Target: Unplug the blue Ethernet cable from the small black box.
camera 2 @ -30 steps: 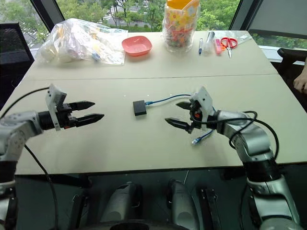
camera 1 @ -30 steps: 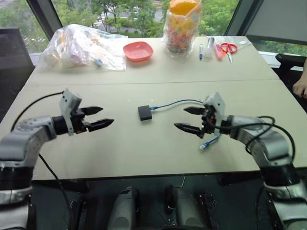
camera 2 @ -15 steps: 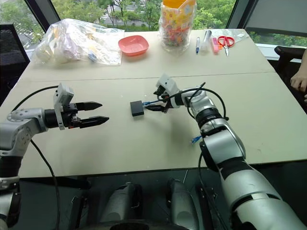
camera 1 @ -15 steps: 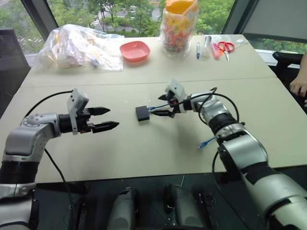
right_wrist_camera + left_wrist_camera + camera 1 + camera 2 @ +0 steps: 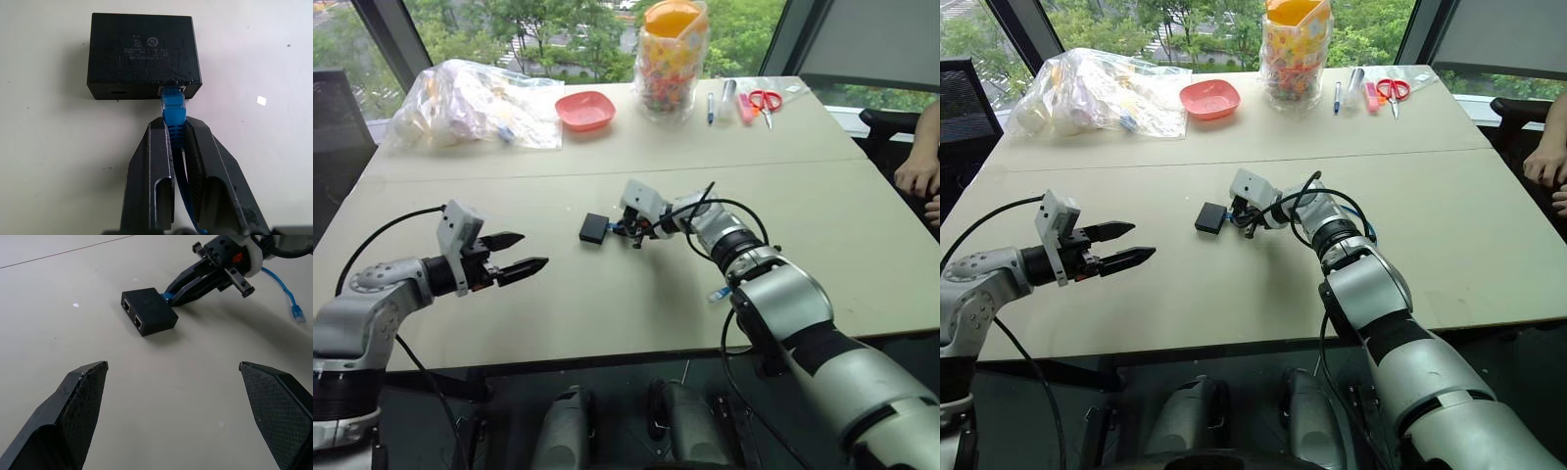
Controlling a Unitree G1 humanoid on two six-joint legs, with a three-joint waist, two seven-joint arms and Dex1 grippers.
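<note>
1. Grip is the news here: the right gripper (image 5: 177, 134), gaping a moment ago as it swung in across the desk (image 5: 607, 313), now has its jaws clamped on the blue cable (image 5: 174, 111) just behind the plug
2. Plug, from what I can see, sits seated in the side port of the small black box (image 5: 142, 54); nothing has come apart yet, so the unplugging itself is not done
3. Box lies flat near the middle of the desk, the cable leaving its side toward the robot's right, then running under the right forearm to a loose end (image 5: 720, 293) lying well clear on the surface
4. Left gripper (image 5: 521, 258) hangs over the desk well apart from the box, jaws spread wide and holding nothing; it has barely shifted while the right arm did the travelling
5. Meaning, I'd say: the reach and grasp are finished and the pull is still to come. The box looks light and nobody is pinning it, so a straight tug may just drag it along; the idle left gripper could hold it down
6. Latch tab on the plug is hidden between the jaws, so I cannot tell whether it is pressed
</note>
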